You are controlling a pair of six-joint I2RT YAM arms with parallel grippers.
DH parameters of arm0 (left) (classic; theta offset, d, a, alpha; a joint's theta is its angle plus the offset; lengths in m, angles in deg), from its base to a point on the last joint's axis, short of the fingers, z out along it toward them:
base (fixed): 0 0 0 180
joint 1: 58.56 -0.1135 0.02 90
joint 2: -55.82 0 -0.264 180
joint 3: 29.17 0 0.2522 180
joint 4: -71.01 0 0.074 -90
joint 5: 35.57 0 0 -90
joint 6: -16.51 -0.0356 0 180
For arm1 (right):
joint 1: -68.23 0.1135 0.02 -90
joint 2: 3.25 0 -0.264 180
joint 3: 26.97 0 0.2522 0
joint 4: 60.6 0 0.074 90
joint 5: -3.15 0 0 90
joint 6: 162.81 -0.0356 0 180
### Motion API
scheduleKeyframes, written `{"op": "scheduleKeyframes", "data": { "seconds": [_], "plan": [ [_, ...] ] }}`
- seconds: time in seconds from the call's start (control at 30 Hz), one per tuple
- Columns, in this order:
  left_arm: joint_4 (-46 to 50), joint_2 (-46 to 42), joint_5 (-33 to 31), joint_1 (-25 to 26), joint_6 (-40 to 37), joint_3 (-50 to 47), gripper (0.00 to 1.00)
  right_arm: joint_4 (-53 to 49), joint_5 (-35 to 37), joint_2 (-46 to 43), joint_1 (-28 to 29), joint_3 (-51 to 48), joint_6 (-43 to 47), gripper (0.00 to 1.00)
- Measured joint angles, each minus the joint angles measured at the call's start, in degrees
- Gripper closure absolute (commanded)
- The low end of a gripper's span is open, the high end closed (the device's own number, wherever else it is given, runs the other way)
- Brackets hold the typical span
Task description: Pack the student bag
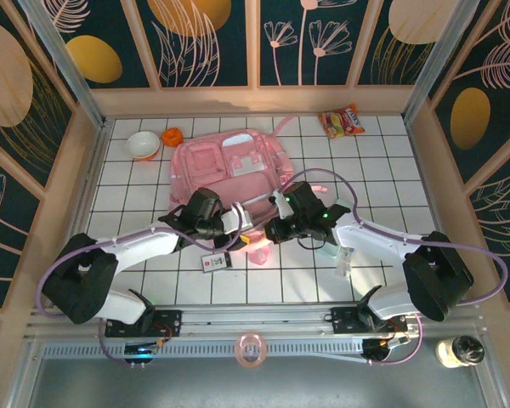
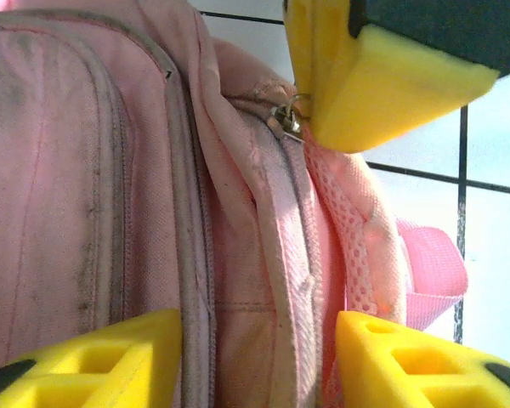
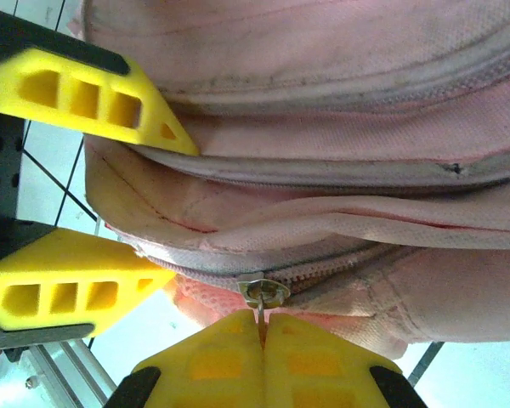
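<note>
Right end effector [image 3: 263, 327] apparently tight on student bag [image 3: 323, 127] zipper pull [image 3: 262, 293]

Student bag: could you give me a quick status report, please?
Right pincer shut on zipper pull. Left pincer open, astride student bag edge. No obstruction seen at the zipper.

The student bag [image 3: 323, 85] is matt woven cloth with a shiny metal zip pull [image 3: 262, 291].

Student bag [image 2: 85, 187] partly hidden by the arms
</note>
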Motion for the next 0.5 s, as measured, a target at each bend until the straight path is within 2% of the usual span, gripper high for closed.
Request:
{"op": "scheduleKeyframes", "data": {
  "seconds": [0.03, 0.07, 0.23, 0.5],
  "plan": [
    [-0.61, 0.42, -0.31, 0.11, 0.17, 0.22, 0.91, -0.17, 0.00, -0.07, -0.11, 0.00, 0.00, 1.00],
    [-0.92, 0.57, -0.35, 0.15, 0.68, 0.37, 1.00, -0.22, -0.02, -0.15, -0.22, 0.00, 0.00, 1.00],
    [-1.86, 0.52, 0.26, 0.63, 4.20, 0.37, 1.00, -0.13, -0.02, -0.52, -0.04, 0.02, -0.26, 1.00],
    [-1.92, 0.57, 1.09, 1.49, 7.41, 0.33, 1.00, 0.96, 0.57, 0.59, 3.23, 0.57, -2.34, 1.00]
  ]
}}
